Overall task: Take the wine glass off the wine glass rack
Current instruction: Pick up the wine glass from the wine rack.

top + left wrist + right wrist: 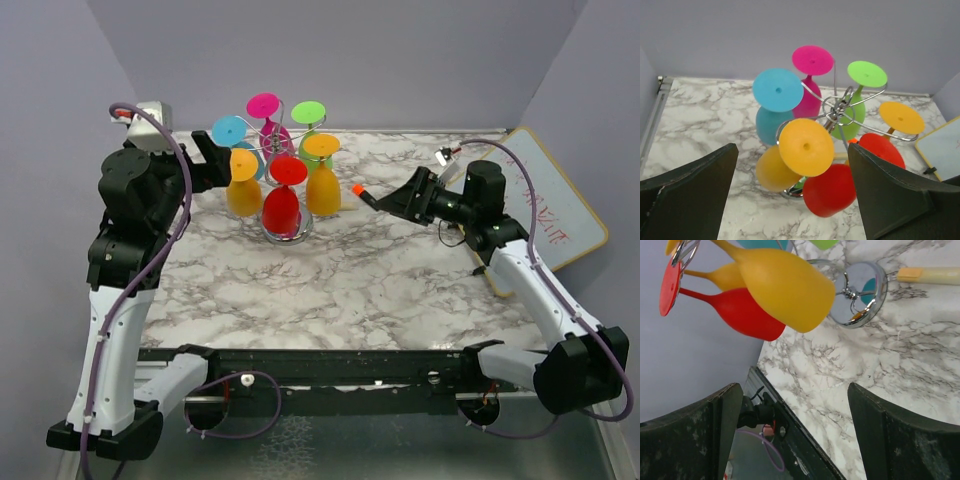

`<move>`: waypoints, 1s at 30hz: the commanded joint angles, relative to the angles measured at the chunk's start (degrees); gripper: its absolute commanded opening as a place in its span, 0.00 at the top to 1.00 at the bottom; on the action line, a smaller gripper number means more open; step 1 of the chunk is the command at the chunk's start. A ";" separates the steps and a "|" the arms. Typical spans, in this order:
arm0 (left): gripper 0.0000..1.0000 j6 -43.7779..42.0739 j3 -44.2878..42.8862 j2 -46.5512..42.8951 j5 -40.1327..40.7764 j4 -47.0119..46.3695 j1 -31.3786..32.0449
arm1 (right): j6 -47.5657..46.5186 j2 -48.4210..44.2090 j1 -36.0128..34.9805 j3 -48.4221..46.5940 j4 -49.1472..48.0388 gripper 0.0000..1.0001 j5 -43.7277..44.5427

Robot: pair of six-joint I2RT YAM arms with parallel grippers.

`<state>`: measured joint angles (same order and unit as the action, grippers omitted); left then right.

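Here, wine glass rack, just beyond left end effector

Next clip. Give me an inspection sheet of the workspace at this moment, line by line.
Surface: marble-patterned table, no spills seen.
Job's things: wine glass rack upright; six coloured wine glasses hang on it, bowls down.
Clutter: pale stick with an orange end, lying by the rack's base.
Grippers: left gripper open, empty, facing the rack; right gripper open, empty.
Cables: purple cables along both arms, loops under the front rail.
Surroundings: plain walls; whiteboard at the right.
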<state>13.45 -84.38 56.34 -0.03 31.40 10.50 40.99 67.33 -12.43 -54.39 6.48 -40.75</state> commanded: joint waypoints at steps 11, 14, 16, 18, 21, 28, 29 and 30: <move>0.07 10.49 14.94 -12.78 11.94 7.31 -0.04 | 6.21 5.06 -12.64 -10.16 -10.78 0.21 4.26; 0.05 13.03 17.93 -14.96 11.81 7.15 -0.04 | 7.77 7.64 -15.64 -12.66 -12.93 0.26 5.76; 0.04 13.64 19.18 -15.71 11.90 7.18 -0.04 | 8.21 9.32 -17.65 -14.29 -14.12 0.27 6.68; 0.03 14.21 20.07 -16.09 11.82 7.47 -0.04 | 9.20 10.78 -19.62 -14.97 -16.40 0.27 7.78; 0.03 15.54 21.99 -17.49 11.81 7.70 -0.04 | 11.38 13.16 -22.33 -15.86 -18.77 0.30 9.74; 0.03 18.59 28.92 -22.91 11.54 7.95 -0.04 | 13.93 17.53 -25.85 -18.28 -21.57 0.37 12.51; 0.03 19.04 30.05 -23.35 10.95 7.94 -0.04 | 14.46 17.63 -26.01 -18.11 -22.54 0.37 12.92; 0.03 19.22 30.97 -23.53 10.32 7.96 -0.04 | 15.19 17.95 -26.07 -18.04 -23.47 0.38 13.24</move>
<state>30.04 -56.60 34.92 10.81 38.89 10.50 53.39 84.51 -37.76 -71.00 -11.68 -30.94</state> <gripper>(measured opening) 0.973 0.632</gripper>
